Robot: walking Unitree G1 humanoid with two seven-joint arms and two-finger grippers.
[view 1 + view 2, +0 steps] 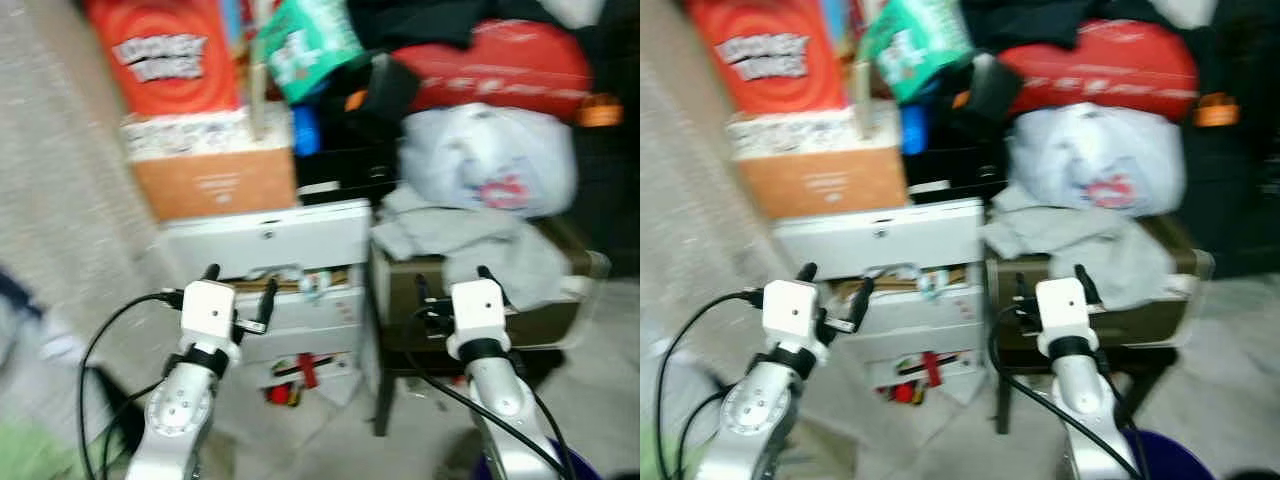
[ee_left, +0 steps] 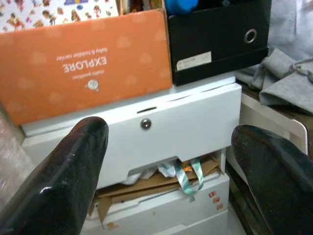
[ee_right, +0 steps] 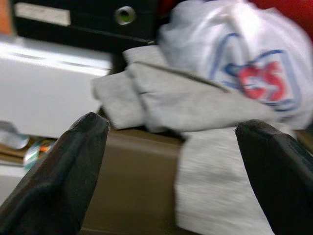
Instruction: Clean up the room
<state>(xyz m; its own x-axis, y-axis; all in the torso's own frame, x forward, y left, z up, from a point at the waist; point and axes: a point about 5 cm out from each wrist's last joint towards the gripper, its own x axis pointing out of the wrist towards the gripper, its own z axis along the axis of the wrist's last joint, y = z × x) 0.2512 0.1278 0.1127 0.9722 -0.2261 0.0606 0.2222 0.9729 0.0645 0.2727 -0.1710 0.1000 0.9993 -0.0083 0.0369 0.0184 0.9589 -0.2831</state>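
Clutter crowds a pale floor (image 1: 320,430): a grey cloth (image 1: 470,235) lies crumpled over a brown box (image 1: 470,300), under a white bag (image 1: 490,160), beside white drawers (image 1: 290,240) bearing an orange box (image 1: 215,180). Both the left gripper (image 1: 238,280) and right gripper (image 1: 452,285) hover before them, fingers apart and empty.

A white drawer unit (image 1: 270,240) is standing on the floor (image 1: 330,440), carrying an orange box (image 2: 88,63) and a black box (image 2: 220,34) side by side on its top. Cardboard and a striped ribbon (image 2: 188,174) are poking out under its top drawer. Just beside it, a dark stool (image 1: 470,310) is bearing a grey cloth (image 3: 195,107), with a white bag (image 3: 249,68) sitting behind the cloth.
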